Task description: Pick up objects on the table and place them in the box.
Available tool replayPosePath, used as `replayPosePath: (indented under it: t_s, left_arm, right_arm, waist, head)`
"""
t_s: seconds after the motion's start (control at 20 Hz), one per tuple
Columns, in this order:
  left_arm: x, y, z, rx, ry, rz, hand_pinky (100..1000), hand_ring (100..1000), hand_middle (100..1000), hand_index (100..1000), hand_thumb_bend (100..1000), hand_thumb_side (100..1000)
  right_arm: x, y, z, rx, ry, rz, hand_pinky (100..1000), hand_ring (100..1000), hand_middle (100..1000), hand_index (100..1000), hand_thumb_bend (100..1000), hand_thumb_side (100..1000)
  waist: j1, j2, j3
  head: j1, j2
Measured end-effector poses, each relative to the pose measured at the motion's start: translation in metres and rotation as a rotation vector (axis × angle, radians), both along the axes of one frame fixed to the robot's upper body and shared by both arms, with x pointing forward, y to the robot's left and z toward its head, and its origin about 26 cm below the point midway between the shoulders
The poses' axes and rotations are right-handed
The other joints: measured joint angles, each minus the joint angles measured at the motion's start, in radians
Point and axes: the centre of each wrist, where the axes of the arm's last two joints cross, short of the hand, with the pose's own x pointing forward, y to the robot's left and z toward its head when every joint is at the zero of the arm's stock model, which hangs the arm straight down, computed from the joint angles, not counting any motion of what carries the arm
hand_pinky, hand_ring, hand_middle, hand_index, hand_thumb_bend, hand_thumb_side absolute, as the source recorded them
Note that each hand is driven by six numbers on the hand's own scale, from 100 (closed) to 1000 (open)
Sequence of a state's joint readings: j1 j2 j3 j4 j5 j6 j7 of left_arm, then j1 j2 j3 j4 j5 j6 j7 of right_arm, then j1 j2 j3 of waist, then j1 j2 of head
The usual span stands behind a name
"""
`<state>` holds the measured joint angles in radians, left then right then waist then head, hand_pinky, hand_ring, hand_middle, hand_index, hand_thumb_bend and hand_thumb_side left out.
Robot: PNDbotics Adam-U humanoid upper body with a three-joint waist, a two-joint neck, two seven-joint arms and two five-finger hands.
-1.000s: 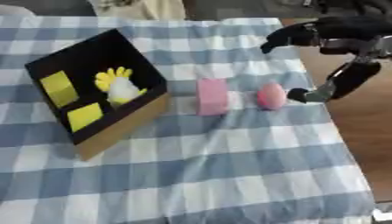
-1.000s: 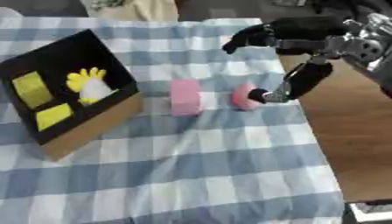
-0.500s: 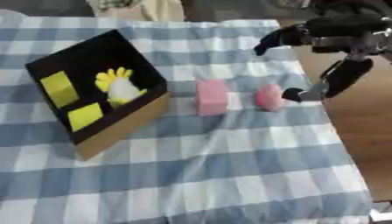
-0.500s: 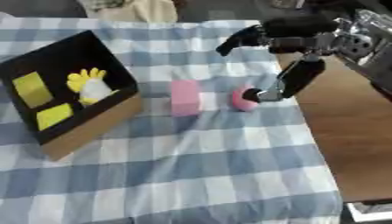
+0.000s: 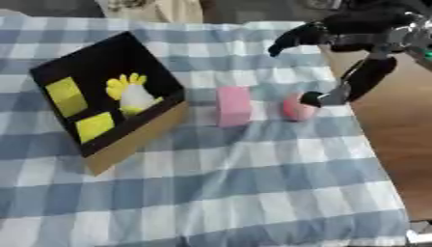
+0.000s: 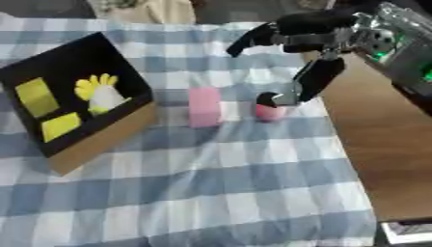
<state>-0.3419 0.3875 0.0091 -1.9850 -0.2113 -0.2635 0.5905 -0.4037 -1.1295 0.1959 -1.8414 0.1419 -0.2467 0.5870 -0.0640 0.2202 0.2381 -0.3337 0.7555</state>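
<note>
Checked cloth (image 5: pixel 253 159), right robot hand (image 5: pixel 354 53) spread, thumb above pink ball (image 5: pixel 295 109)

Both head views look steeply down at the table (image 5: pixel 253 193) — sharing box (image 5: pixel 127 140) and right hand (image 6: pixel 312 53), slightly offset.

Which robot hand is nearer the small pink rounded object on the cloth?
The right robot hand: its thumb tip hovers above the pink rounded object, fingers spread above it toward the far edge. The left robot hand shows in neither view.
</note>
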Motion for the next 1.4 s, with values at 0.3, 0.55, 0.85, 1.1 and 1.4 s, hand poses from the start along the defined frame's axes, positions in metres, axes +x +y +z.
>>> replayPosePath:
  t_s: [0.3, 0.55, 0.85, 1.1, 1.4]
  left_arm:
    - [0.0, -0.001, 0.0, 0.001, 0.001, -0.005, 762, 899, 822, 795, 521, 569]
    - [0.0, -0.001, 0.0, -0.001, 0.001, -0.008, 761, 896, 820, 795, 524, 566]
    - [0.0, -0.002, 0.0, -0.003, 0.001, -0.013, 761, 897, 820, 795, 526, 565]
    - [0.0, -0.002, 0.0, -0.003, 0.002, -0.014, 761, 897, 820, 796, 527, 565]
    - [0.0, -0.001, -0.001, -0.001, 0.005, -0.013, 761, 898, 820, 796, 528, 565]
  right_arm:
    - [0.011, 0.007, 0.001, 0.013, 0.015, 0.007, 1000, 1000, 891, 1000, 222, 405]
    - [0.022, 0.008, -0.003, 0.03, 0.036, -0.008, 1000, 1000, 892, 1000, 214, 408]
    - [0.034, 0.003, -0.01, 0.034, 0.058, -0.053, 1000, 1000, 899, 1000, 227, 418]
    - [0.043, 0.003, -0.019, 0.017, 0.076, -0.067, 1000, 1000, 905, 1000, 244, 433]
    - [0.048, 0.005, -0.03, -0.007, 0.096, -0.066, 1000, 1000, 908, 1000, 250, 438]
  waist:
    - [0.0, -0.007, 0.002]
    - [0.0, -0.014, 0.003]
    - [0.0, -0.024, 0.003]
    - [0.0, -0.029, 0.003]
    - [0.0, -0.035, 0.003]
  head:
    - [-0.03, 0.0]
    - [-0.052, -0.001]
    - [-0.068, -0.002]
    - [-0.073, -0.002]
    - [-0.076, -0.001]
